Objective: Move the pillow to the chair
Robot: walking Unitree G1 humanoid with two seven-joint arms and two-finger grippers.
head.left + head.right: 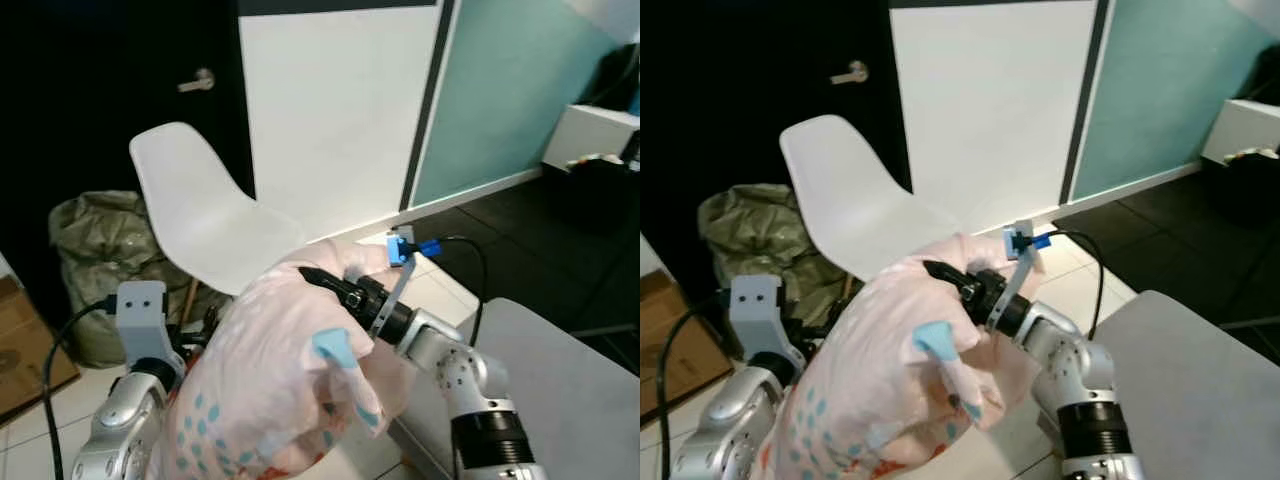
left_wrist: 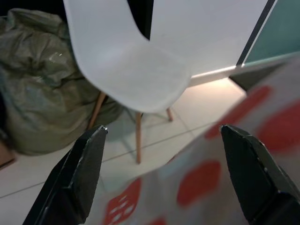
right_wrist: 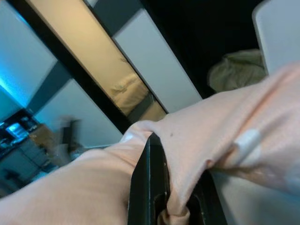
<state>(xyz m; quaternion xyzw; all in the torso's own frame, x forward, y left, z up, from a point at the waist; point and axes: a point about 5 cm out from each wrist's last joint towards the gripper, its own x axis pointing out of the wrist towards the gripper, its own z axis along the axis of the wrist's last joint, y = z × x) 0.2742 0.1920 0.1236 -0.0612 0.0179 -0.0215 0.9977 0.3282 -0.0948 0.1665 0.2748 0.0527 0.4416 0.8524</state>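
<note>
Left eye view: pink pillow [image 1: 280, 370] with teal dots held up between both arms, just short of the white chair [image 1: 205, 215]. Right gripper [image 3: 161, 206] clenched on a fold of the pillow's cloth. Left gripper [image 2: 161, 173] spread wide, fingers [image 2: 75, 183] apart, pillow's red-spotted side lying between them. Behind the chair, a dark door with a silver handle [image 1: 197, 81], a white wall panel and a teal one. Green sack [image 1: 95, 260] beside the chair on pale floor tiles [image 1: 30, 420]. Grey surface [image 1: 570, 390] at right.
</note>
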